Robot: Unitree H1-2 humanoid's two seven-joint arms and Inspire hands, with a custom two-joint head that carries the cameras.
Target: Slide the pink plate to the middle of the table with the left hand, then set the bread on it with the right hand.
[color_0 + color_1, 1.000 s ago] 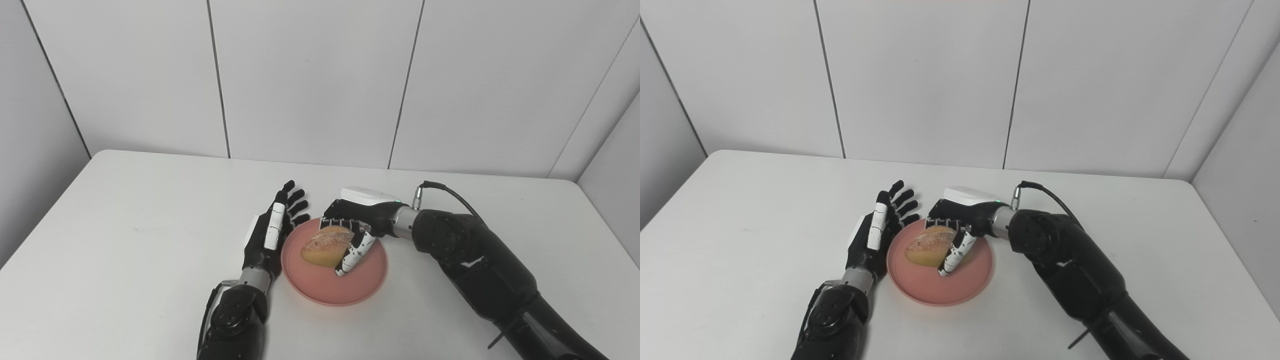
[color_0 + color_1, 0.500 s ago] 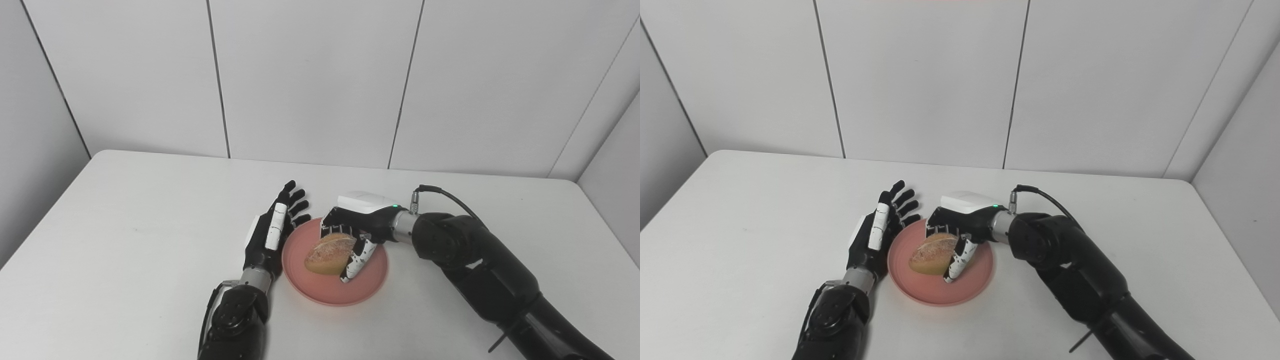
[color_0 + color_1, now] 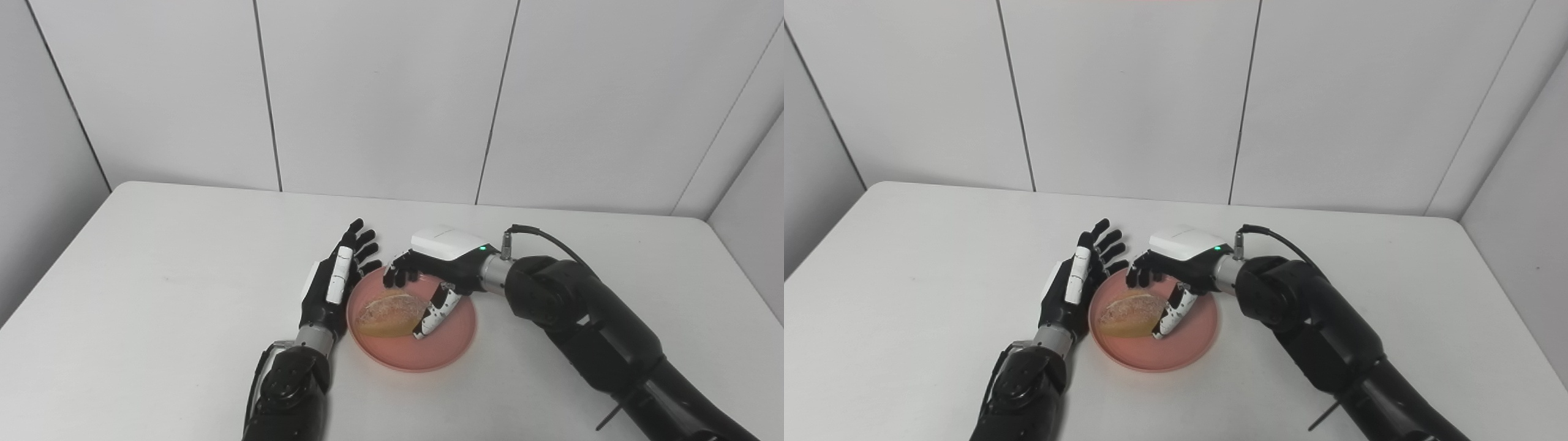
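Left hand spread (image 3: 334, 283) and right (image 3: 436, 269) hand loosely curled beside one bread (image 3: 389, 305) on one pink plate (image 3: 450, 349).

Both forearms run off the bottom edge. The right hand (image 3: 438, 269) covers the far rim of the pink plate (image 3: 450, 349); whether its thumb touches the bread (image 3: 389, 305) cannot be told. The left hand (image 3: 331, 285) lies beside the plate's left rim.
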